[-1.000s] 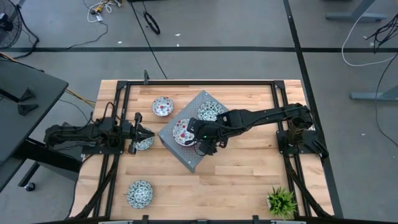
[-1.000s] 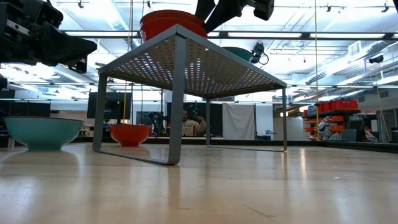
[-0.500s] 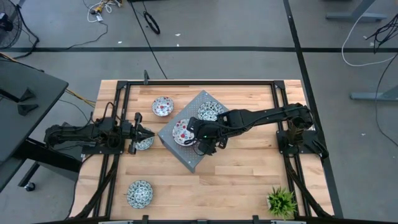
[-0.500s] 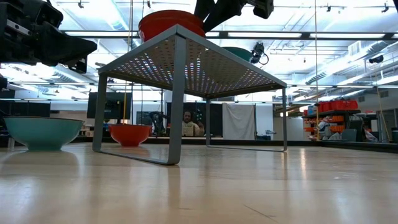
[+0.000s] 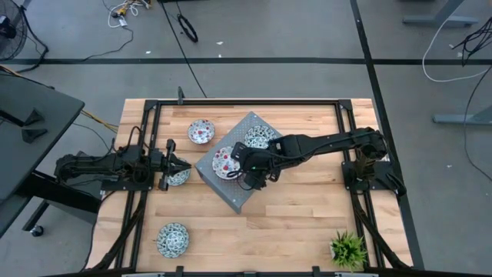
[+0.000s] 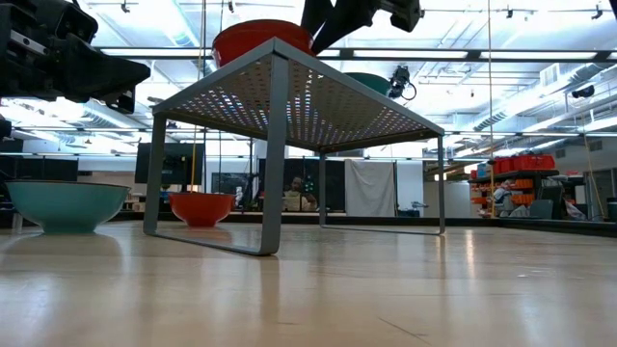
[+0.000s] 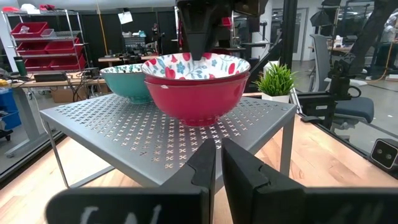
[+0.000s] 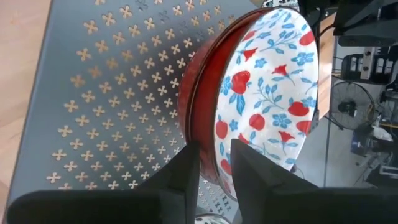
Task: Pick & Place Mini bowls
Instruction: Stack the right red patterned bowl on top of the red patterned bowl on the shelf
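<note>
Leftmost, a teal-patterned mini bowl (image 5: 172, 239) sits near the front of the wooden counter (image 5: 292, 215). Above it in the high view, the left tool (image 5: 178, 167) is held up with its fingers (image 7: 205, 165) nearly shut on nothing, its tip over another teal mini bowl (image 5: 179, 177). A red-patterned mini bowl (image 5: 201, 131) lies toward the far edge. On the grey perforated metal stand (image 5: 231, 192), a stack of two red mini bowls (image 5: 224, 161) sits beside a teal mini bowl on the stand (image 5: 257, 138). The right tool (image 5: 247, 171) straddles the upper bowl's rim, one finger inside and one outside. A small green potted plant (image 5: 347, 249) stands at the front right corner.
</note>
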Robot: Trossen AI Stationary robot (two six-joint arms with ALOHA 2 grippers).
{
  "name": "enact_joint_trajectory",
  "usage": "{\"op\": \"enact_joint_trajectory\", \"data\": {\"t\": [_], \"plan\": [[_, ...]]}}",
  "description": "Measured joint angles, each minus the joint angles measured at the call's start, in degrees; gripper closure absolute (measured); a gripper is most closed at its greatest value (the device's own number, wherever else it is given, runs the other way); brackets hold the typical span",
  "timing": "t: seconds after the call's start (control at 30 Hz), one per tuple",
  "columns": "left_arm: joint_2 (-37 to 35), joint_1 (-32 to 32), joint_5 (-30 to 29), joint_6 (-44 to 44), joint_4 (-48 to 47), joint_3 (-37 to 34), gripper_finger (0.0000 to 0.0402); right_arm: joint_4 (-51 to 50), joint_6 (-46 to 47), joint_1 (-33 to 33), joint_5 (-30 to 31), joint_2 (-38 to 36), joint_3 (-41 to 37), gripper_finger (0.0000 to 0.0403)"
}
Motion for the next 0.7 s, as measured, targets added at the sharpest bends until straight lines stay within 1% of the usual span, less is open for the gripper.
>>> {"op": "enact_joint_trajectory", "data": {"t": [0.43, 0.6, 0.7], "plan": [[0.0, 0.0, 0.0, 0.02, 0.0, 0.0, 0.0372, 0.18, 0.85, -0.02, -0.03, -3.68, 0.07, 0.0313], [-0.02, 0.0, 0.0, 0.02, 0.0, 0.0, 0.0372, -0.26, 2.69, -0.02, -0.01, -4.24, 0.09, 0.0313], [-0.02, -0.02, 0.0, 0.02, 0.0, -0.01, 0.0372, 0.04, 5.78, -0.02, -0.09, -4.35, 0.09, 0.0313]]}}
